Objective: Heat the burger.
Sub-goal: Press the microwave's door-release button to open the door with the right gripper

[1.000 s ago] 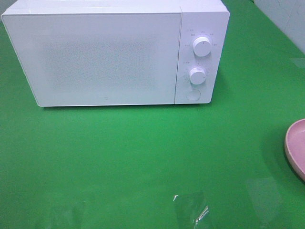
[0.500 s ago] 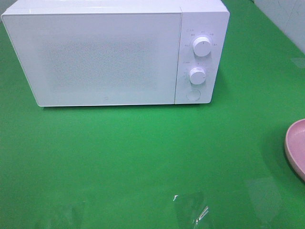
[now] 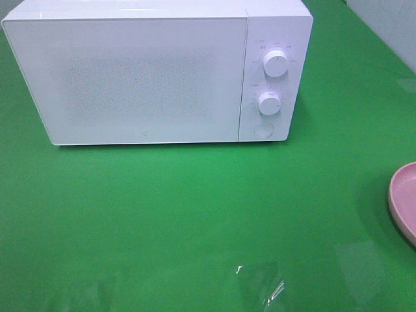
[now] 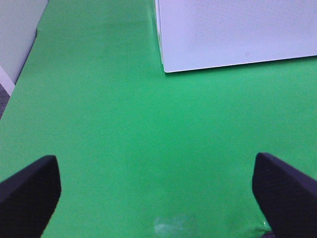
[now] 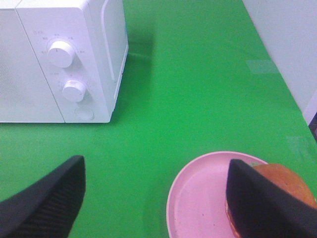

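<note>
currently burger (image 5: 290, 181) seen resting on pink plate (image 5: 198, 198), right side of green tabletop (image 3: 195, 208), well apart from shut microwave (image 3: 156, 71); likely staged for pickup; left hand (image 4: 156, 191) held wide open, empty; right hand (image 5: 158, 198) held open above plate, nothing gripped; dial markings too small to be read

I see a white microwave (image 3: 143, 78) standing on the green bench (image 3: 162, 208), its door shut. Right of the door sit an upper knob (image 3: 276, 64), a lower knob (image 3: 269, 103) and, below them, a round button (image 3: 263, 129). A pink plate (image 3: 404, 198) lies well to the microwave's right, nearer me. A clear film scrap (image 3: 260, 286) lies well in front of the microwave.
</note>
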{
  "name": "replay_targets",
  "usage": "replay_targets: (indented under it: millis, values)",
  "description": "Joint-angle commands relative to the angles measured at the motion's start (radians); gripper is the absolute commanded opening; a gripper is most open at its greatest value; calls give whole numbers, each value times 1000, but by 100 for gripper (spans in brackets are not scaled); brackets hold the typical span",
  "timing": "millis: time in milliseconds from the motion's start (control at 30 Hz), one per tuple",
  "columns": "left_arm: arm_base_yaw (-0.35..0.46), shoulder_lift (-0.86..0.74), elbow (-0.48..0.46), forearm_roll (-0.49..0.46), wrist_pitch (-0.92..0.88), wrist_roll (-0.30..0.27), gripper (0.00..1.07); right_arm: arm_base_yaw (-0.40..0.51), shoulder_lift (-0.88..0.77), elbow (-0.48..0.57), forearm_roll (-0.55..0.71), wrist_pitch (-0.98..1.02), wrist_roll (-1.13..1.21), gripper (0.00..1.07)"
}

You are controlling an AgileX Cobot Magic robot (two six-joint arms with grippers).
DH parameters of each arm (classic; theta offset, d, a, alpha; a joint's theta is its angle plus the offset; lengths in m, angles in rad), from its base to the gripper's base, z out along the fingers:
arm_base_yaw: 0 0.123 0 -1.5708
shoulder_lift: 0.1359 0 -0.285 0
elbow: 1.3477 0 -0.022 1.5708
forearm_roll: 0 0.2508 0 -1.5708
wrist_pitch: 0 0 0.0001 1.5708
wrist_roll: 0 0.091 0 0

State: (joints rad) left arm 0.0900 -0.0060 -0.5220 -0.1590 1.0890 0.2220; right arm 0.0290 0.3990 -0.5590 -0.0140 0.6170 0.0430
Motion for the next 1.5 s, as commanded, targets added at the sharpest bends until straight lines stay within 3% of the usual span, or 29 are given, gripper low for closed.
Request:
replay_targets:
  millis: [33,567,933,1133,1233,1300,1467,1500]
  values:
    - [-5,-17,2,-11,-14,-1,98,-3,79,-8,-10,-100,-4,75]
    - [-5,-17,2,-11,-14,-1,98,-3,369,-2,-21,-471,-4,75]
    - [-5,-17,2,-11,-14,-1,98,-3,506,192,-23,-1005,-20,75]
    - [-5,-17,2,-11,-14,-1,98,-3,598,285,197,-1234,-202,75]
    - [-5,-17,2,-10,-14,-1,98,10,628,301,237,-1298,-244,75]
    - [-5,-17,2,-10,-14,-1,98,94,668,307,309,-1385,-303,75]
    - [-5,-17,2,-10,-14,-1,98,178,714,307,375,-1449,-389,75]
    - [-5,-17,2,-10,-14,-1,98,241,751,307,437,-1507,-444,75]
